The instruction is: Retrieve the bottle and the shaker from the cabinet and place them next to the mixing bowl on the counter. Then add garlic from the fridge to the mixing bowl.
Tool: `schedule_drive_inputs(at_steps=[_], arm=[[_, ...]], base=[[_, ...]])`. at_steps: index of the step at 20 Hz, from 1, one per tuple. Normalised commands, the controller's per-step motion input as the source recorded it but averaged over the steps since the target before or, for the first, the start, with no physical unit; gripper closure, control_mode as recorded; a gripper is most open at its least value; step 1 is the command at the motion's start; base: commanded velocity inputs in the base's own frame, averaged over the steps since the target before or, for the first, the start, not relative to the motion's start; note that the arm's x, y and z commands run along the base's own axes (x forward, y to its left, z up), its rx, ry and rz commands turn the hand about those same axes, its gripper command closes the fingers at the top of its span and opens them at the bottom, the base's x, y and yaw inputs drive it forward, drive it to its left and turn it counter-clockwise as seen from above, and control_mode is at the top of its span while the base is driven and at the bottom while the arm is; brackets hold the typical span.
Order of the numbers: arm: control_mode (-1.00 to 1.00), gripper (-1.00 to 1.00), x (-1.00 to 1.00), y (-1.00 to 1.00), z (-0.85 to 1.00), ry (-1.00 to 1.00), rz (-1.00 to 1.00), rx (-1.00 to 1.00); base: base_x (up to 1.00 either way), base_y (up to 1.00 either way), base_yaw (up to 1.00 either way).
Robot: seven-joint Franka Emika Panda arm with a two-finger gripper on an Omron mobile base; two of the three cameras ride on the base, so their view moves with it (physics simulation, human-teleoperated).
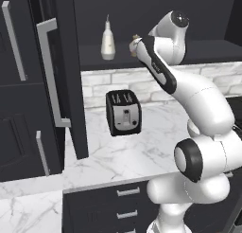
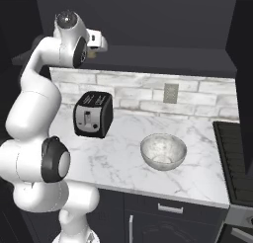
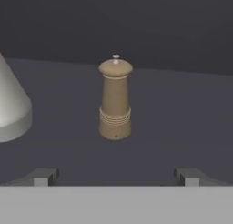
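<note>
At the left of the left base view the cabinet (image 1: 56,85) stands with its tall door swung outward, its long grey bar handle facing the room, which leaves the deep shelf free for the arm to reach in. On that shelf the bottle (image 1: 108,40) stands upright, creamy white, pear-shaped, with a thin pointed nozzle; in the hand view only its rounded flank shows at the left edge. Just to its right stands the shaker (image 3: 115,99), upright and apart from the bottle, a brown wooden mill with a domed cap, a small pale knob on top, fine rings cut around its lower body and a slightly flared foot. The fingers (image 3: 116,176) are spread as wide as they go and hold nothing; the two tips sit low in the hand view, one to each side of the shaker and well short of it, so the hand looks lined up for a straight approach to that piece first. Below the shelf a black toaster (image 1: 124,112) stands on the white marble tabletop (image 2: 118,158), and further right the mixing bowl (image 2: 163,151), whitish with a speckled grey-brown inside, waits with open marble around it where both pieces could be set down.
</note>
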Motion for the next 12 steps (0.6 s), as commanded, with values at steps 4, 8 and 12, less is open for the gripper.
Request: schedule_drive_inputs(at_steps=[4, 8, 12], arm=[[-1.0, -1.0, 0.21, 0.0, 0.0, -0.02, 0.03, 0.0], [-1.0, -1.0, 0.2, 0.0, 0.0, -0.1, 0.06, 0.0], [-1.0, -1.0, 0.28, 0.0, 0.0, -0.07, 0.06, 0.0]], base=[[0.0, 0.0, 0.0], [0.0, 0.0, 0.0], [0.0, 0.0, 0.0]])
